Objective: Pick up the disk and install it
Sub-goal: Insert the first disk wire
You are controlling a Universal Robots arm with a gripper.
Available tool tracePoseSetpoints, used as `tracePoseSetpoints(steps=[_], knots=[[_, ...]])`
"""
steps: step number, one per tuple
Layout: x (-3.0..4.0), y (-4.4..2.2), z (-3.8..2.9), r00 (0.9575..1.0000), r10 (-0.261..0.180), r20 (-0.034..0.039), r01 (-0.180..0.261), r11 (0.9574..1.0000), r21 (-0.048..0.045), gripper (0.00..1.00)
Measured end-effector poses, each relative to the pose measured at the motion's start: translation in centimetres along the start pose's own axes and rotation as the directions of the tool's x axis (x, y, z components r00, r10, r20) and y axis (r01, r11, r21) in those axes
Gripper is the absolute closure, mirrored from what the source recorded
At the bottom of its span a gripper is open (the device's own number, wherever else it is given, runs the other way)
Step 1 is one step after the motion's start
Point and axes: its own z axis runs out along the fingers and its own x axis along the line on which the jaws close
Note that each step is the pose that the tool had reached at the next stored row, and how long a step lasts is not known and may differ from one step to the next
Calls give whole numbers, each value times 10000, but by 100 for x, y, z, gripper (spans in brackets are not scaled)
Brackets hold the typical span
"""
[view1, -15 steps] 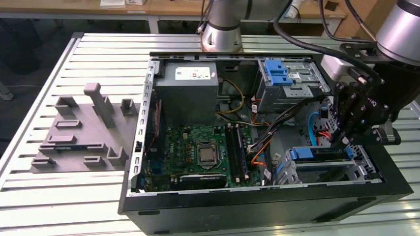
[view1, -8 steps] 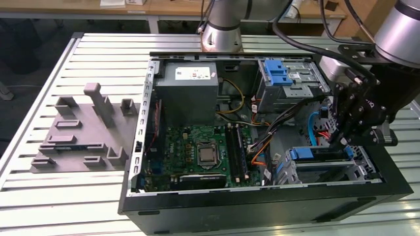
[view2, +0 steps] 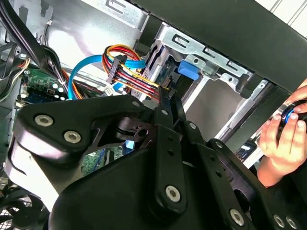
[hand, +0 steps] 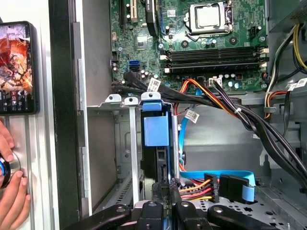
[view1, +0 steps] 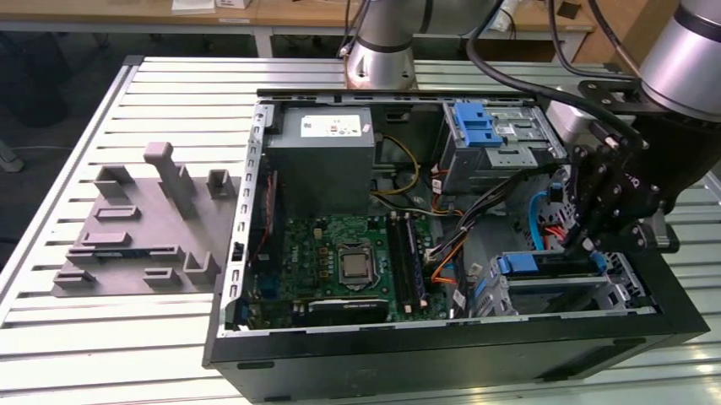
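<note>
Pincer (view1: 588, 243) at right of exterior view, clamped on the disk (hand: 156, 143), standing on edge in the drive cage (view1: 563, 291) slot. Risk: snagging the coloured cables (hand: 201, 189) just beside, or jamming if tilted.

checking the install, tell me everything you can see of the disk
The disk stands on edge in the metal drive cage in a corner of the open computer case. Its blue plastic carrier and end handle face outward; the first wrist view shows a blue tab over a dark body. The claw sits at its end, beside the red, yellow and black power cable.
</note>
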Motion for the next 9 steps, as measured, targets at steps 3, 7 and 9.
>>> tracePoseSetpoints(steps=[3,7,9], knots=[[-1,-1,5,10000,-1,0,1,10000,-10,84],[-2,-10,10,10000,-4,0,4,10000,-33,84],[-2,-11,12,10000,-2,-2,2,10000,-43,84]])
